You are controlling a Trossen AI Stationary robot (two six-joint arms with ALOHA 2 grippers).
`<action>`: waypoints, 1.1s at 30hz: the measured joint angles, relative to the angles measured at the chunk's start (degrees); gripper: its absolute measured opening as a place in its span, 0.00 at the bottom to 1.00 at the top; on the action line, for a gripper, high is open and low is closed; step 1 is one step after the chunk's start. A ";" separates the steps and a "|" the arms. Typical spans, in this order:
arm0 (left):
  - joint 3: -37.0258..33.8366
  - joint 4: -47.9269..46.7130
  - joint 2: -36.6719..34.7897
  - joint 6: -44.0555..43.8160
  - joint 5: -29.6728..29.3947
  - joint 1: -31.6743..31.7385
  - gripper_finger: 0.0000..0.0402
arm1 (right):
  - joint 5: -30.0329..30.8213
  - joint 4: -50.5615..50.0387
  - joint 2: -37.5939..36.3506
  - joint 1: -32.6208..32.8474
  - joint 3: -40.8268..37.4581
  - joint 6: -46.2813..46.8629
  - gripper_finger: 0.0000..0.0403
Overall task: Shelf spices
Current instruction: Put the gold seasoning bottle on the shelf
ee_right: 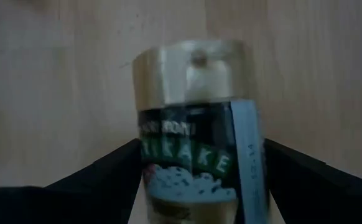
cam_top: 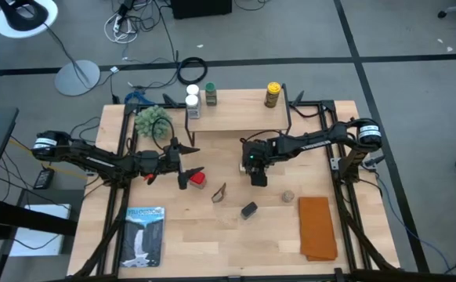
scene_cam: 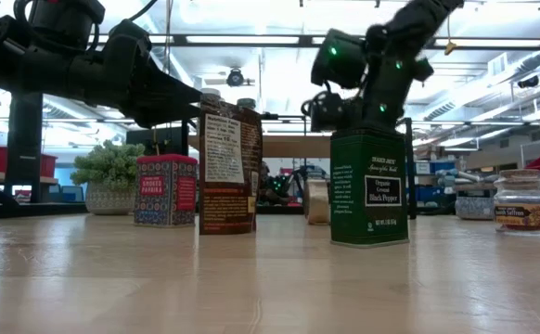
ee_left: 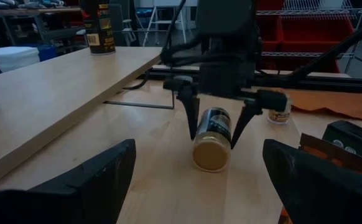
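A dark-labelled jar with a tan cap (ee_left: 212, 140) (ee_right: 196, 124) lies on its side on the tabletop in front of the shelf (cam_top: 236, 116). My right gripper (ee_left: 212, 143) (cam_top: 257, 171) comes down over it, open, one finger on each side of its body. My left gripper (cam_top: 182, 166) is open and hovers level beside the red tin (cam_top: 199, 178), pointing toward the right gripper. On the shelf stand a white-capped jar (cam_top: 192, 103), a green-capped jar (cam_top: 210, 95) and a yellow-capped jar (cam_top: 273, 94). My right gripper's fingers (ee_left: 191, 121) flank the lying jar's body near its cap end (ee_left: 211, 158), coming from above and lying across the jar. I cannot tell whether they touch it. The jar rests on the table along its side.
In front of the grippers stand a brown packet (cam_top: 218, 192), a dark pepper tin (cam_top: 248, 210) and a small jar (cam_top: 288, 197). An orange cloth (cam_top: 316, 227) and a booklet (cam_top: 144, 235) lie near the near edge. The fuzzy plant (cam_top: 152, 121) sits at the shelf's left end.
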 joint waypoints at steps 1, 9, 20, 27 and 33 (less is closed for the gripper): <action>0.00 0.03 0.00 0.00 0.00 0.00 0.89 | -0.19 1.35 0.01 -0.26 -1.24 0.02 0.77; 0.00 0.01 0.00 0.00 0.01 0.00 0.89 | -0.78 2.32 0.00 -0.17 -3.76 3.18 0.67; 0.00 -0.08 0.00 -0.33 0.09 0.00 0.89 | 4.26 -9.22 -6.76 5.44 1.89 9.48 0.67; 0.00 -0.12 0.00 -0.38 0.20 0.00 0.89 | 9.53 -9.65 -21.58 11.37 2.32 14.61 0.67; 0.00 -0.05 0.00 -0.39 0.22 0.00 0.89 | 22.68 -3.15 -27.91 15.22 2.27 12.33 0.67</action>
